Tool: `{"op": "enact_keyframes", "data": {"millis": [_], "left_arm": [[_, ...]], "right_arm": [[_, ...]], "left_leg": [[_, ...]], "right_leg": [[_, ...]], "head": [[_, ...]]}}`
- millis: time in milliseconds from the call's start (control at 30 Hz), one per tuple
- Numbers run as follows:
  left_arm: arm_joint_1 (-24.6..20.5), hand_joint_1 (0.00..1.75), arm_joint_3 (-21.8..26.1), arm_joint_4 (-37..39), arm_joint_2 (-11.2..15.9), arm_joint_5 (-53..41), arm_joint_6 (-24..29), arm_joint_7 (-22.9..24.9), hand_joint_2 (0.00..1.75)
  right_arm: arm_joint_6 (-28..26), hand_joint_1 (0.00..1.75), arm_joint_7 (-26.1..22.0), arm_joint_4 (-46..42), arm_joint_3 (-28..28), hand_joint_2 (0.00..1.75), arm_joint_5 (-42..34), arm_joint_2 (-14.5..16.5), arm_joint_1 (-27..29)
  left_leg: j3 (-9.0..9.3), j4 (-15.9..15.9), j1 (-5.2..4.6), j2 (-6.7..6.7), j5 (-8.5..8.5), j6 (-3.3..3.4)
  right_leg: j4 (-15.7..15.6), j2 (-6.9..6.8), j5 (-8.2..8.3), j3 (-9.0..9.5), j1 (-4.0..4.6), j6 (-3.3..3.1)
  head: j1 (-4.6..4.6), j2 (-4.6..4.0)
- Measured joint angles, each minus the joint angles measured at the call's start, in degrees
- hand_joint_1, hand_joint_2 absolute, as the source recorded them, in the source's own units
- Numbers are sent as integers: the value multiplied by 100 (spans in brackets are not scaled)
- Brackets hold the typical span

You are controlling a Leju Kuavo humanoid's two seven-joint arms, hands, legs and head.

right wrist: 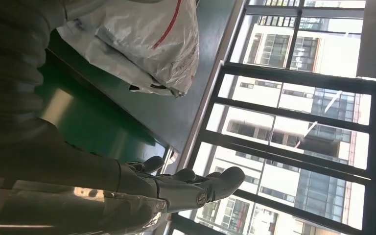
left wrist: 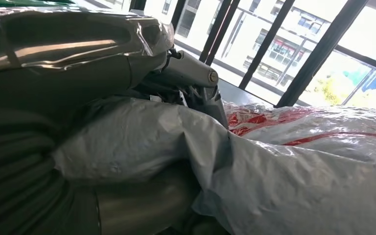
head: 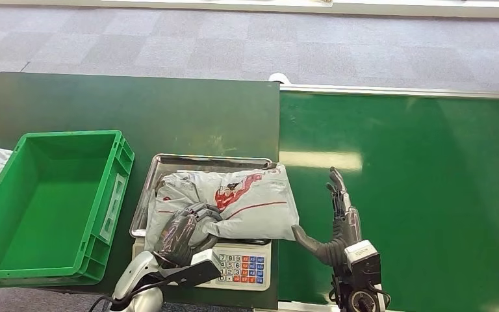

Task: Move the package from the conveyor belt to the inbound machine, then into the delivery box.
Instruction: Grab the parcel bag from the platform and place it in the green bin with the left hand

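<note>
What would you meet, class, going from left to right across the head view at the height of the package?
Green delivery box → left hand gripping the grey package on the scale's steel tray → right hand, fingers apart, over the green conveyor belt.

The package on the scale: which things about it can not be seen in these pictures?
- Scale tray, head view: the package covers most of it.
- Left robot hand, head view: the fingertips are hidden in the package's folds.
- Package print, all views: crumpled, too small to read.
- Scale keypad, head view: partly hidden by the left wrist.
</note>
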Motion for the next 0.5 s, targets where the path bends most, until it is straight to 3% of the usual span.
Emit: {"op": "enact_keyframes", "data": {"millis": [500], "left_arm": [[39, 175, 2, 0, -44, -81, 547, -102, 175]], "right_arm": [[0, 0, 1, 0, -22, 175, 0, 0, 2]], "left_leg": [[0, 0, 0, 0, 0, 0]], "right_leg": [[0, 0, 0, 0, 0, 0]], "head": [[0, 0]]}}
